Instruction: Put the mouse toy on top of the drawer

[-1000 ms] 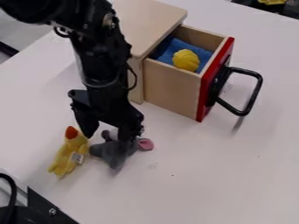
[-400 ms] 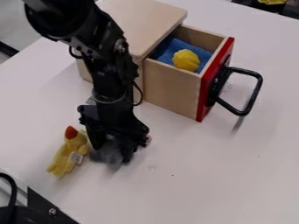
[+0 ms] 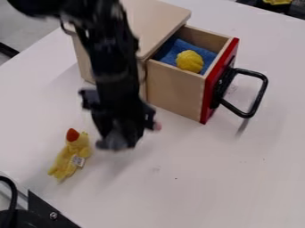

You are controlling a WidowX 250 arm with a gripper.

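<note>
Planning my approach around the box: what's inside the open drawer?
The open drawer holds a blue cloth with a yellow toy resting on it. The cloth covers anything under it; the near wall hides the drawer's lowest part.

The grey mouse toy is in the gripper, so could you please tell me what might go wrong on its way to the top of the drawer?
The mouse toy hangs low beneath the gripper, so it could catch the edge of the wooden top unless raised enough. The drawer stands open beside that top, so a release too far over might drop the toy onto the blue cloth.
</note>
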